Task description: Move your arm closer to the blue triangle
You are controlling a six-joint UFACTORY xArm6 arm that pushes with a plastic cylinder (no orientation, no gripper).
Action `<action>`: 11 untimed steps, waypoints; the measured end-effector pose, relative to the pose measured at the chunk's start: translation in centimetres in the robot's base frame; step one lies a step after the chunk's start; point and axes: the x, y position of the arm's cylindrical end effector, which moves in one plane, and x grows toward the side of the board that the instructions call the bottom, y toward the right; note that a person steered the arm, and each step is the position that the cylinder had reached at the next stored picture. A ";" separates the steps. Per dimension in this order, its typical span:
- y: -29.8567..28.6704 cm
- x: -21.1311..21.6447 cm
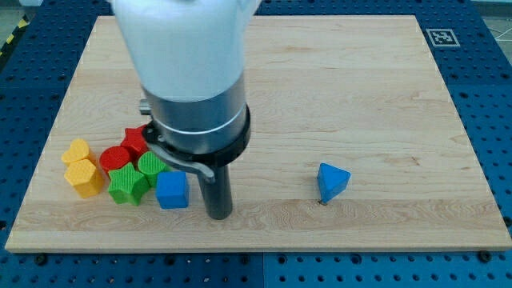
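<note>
My tip [218, 214] rests on the board [336, 88] near its bottom edge, left of the middle, just to the right of the blue cube [172, 190]. I have no fingers to spread or pinch, only this straight rod. The blue triangle [332, 181] lies alone, well apart to the right, also close to the bottom edge. To do this step well, I judge I should slide straight right along the bottom edge, leaving the cluster undisturbed, and stop short of the triangle instead of knocking it. Counting: two blue blocks, two green [128, 184] [150, 166], two red [116, 158] [138, 141] and two yellow [84, 178] [77, 151], the last six huddled towards the bottom left corner.
</note>
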 end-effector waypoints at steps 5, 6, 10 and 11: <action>-3.6 1.3; -1.5 1.3; 21.3 2.5; 21.7 -1.7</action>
